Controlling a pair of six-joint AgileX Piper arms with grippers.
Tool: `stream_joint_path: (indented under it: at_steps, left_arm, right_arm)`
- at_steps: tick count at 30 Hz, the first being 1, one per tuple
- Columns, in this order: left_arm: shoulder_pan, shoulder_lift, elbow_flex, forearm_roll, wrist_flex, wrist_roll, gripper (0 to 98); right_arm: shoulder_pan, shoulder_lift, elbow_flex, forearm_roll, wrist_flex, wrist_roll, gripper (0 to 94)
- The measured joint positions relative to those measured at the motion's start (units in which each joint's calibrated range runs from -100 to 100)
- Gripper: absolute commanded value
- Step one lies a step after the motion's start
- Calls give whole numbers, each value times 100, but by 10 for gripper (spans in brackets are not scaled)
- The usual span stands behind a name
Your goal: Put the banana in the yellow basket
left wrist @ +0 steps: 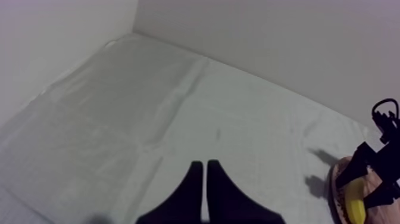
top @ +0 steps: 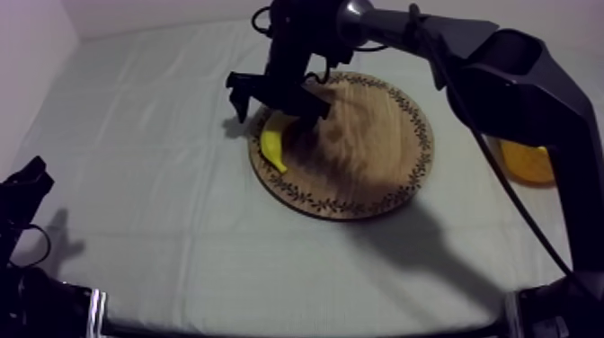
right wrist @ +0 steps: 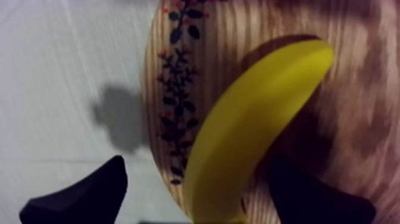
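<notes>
The yellow banana (top: 274,148) lies on the left part of the round wooden board (top: 377,153), close to its patterned rim. My right gripper (top: 277,111) hangs just above it, open, one finger over the cloth and one over the board. From the right wrist, the banana (right wrist: 250,131) sits between the spread fingers (right wrist: 83,196) of that gripper (right wrist: 197,173), on the board (right wrist: 357,89). My left gripper (top: 22,191) rests low at the left, and its fingers (left wrist: 205,182) lie together as a narrow wedge, shut on nothing. The yellow basket (top: 526,162) stands at the right, partly behind the right arm.
The right arm (top: 503,63) reaches in from the upper right across the board. From the left wrist, the banana (left wrist: 356,201) and the board's edge (left wrist: 338,179) show beside the far gripper. Grey-white cloth (top: 135,180) lies open left of the board, with walls behind.
</notes>
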Motion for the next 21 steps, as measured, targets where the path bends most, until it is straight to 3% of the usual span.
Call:
stream_joint_path:
  at_steps: [14,21]
  left_arm:
    - [0,0,0,0,0,0,1]
    - [0,0,0,0,0,0,1]
  right_arm:
    - [78,212,-340,77,-18,40,387]
    - [78,226,-339,118,-80,88,290]
